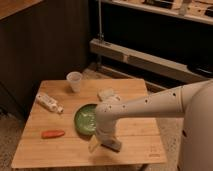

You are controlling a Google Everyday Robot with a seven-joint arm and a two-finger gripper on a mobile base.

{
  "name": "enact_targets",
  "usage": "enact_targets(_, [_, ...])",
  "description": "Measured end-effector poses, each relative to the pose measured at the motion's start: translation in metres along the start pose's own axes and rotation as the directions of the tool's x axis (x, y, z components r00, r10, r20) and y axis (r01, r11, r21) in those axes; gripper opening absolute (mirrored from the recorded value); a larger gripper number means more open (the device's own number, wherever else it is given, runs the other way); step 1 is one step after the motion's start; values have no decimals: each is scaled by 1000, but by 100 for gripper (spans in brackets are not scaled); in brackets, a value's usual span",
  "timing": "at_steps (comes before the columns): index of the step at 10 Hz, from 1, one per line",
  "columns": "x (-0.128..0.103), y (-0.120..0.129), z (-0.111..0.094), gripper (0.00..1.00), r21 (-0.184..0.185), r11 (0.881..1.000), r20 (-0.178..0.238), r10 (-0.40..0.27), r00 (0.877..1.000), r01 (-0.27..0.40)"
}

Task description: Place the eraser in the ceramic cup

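Observation:
The ceramic cup (74, 81) is small and whitish and stands upright at the back of the table, left of centre. My gripper (102, 142) is a little above the table top near the front edge, just right of the green bowl (85, 119). A flat grey block, which looks like the eraser (113, 145), lies on the table below the gripper's tip. The wrist hides part of it, and I cannot tell whether it is held. The cup is well away from the gripper, far back and to the left.
A white bottle (49, 102) lies on its side at the left. An orange carrot-like piece (52, 134) lies at the front left. A pale beige block (107, 94) sits behind the bowl. The wooden table (140, 135) has dark shelving behind it.

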Motion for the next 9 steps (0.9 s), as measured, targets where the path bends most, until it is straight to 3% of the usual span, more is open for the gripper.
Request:
enact_targets(2, [1, -4, 0, 80, 1, 1000, 22, -21, 1000, 21])
enact_targets(3, [0, -7, 2, 80, 2, 997, 54, -76, 996, 76])
enact_targets(5, [-4, -11, 8, 80, 17, 981, 101, -196, 975, 196])
enact_targets(9, [-9, -17, 18, 80, 46, 963, 116, -268, 956, 265])
